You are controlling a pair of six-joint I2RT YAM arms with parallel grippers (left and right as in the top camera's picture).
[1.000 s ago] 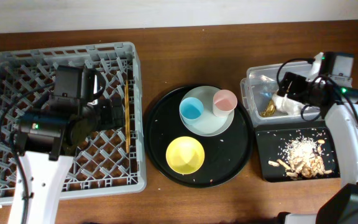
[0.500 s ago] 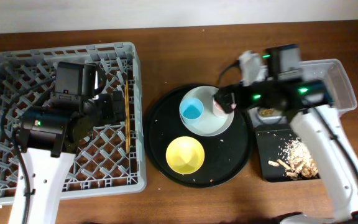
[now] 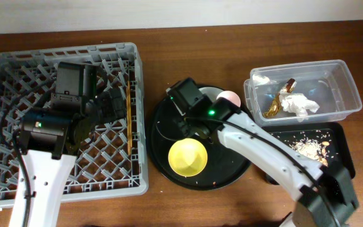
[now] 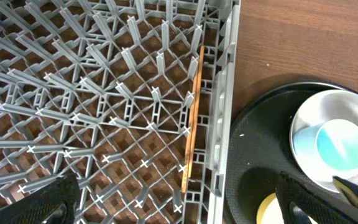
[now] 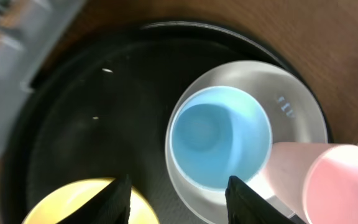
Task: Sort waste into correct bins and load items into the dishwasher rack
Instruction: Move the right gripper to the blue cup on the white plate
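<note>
My right gripper (image 5: 182,202) hovers low over the round black tray (image 3: 238,165), open with its jaws half apart. The lower left rim of the blue cup (image 5: 219,137) lies between its fingers (image 5: 246,198). The cup stands on the grey-green plate (image 5: 294,93) beside the pink cup (image 5: 337,180). The yellow bowl (image 3: 188,157) sits in front. In the overhead view the right arm hides the blue cup. My left gripper (image 4: 182,205) hangs wide open above the dishwasher rack (image 3: 5,69), near a wooden chopstick (image 4: 192,118) along its right wall.
The clear tub (image 3: 339,72) at the back right holds the white napkin (image 3: 297,103) and the foil wrapper (image 3: 275,108). In front of it the shallow black tray (image 3: 339,135) holds beige food scraps (image 3: 309,148). Crumbs dot the round tray.
My right arm swung left from the clear tub to the round tray and now sits over the blue cup, jaws narrower. The napkin stays in the tub. The left arm has not moved.
</note>
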